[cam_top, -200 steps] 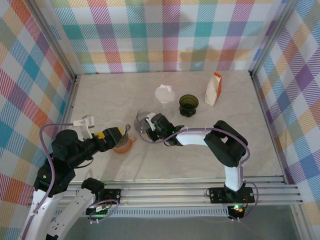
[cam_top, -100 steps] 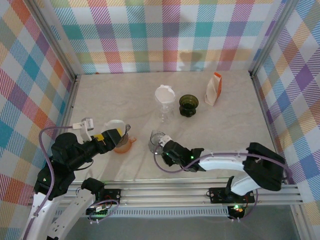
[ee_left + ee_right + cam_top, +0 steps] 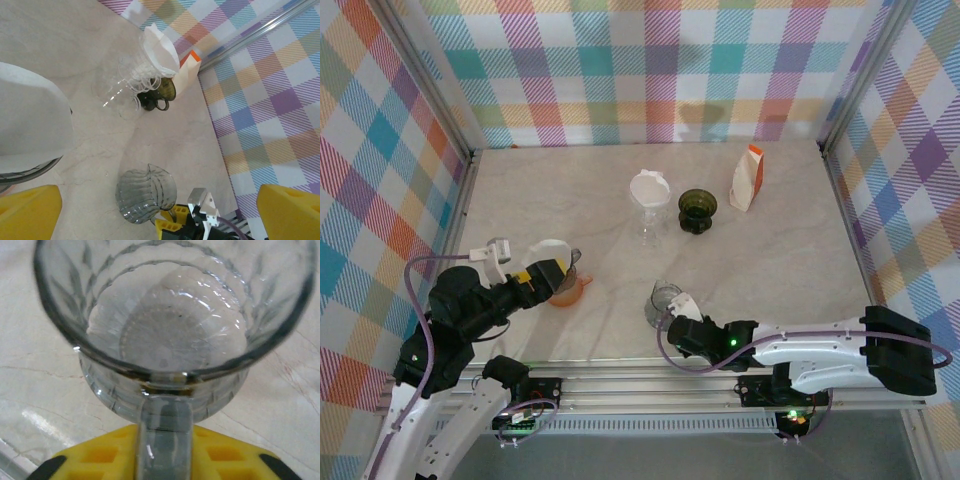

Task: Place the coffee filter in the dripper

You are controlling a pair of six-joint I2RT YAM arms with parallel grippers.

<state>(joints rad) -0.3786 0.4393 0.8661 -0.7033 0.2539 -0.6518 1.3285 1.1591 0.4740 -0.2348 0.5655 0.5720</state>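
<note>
A white paper coffee filter (image 3: 549, 249) (image 3: 30, 120) sits over a dark rim beside an orange dripper (image 3: 567, 291). My left gripper (image 3: 546, 272) (image 3: 160, 205) hovers right next to them, open wide and holding nothing. A grey ribbed glass dripper (image 3: 663, 298) (image 3: 145, 192) (image 3: 165, 325) stands upright on the table near the front edge. Its handle runs between the yellow pads of my right gripper (image 3: 671, 317) (image 3: 165, 452), which are opening on both sides of it.
At the back stand a clear glass stand with another white filter (image 3: 649, 189) (image 3: 159, 42), a dark green dripper (image 3: 697, 210) and an orange-and-white carton (image 3: 748, 178). The metal frame rail (image 3: 720, 380) runs along the front edge. Plaid walls enclose the table.
My right arm has carried the grey glass dripper from beside the left gripper towards the front centre and stretched out low along the rail. The left arm has barely moved.
</note>
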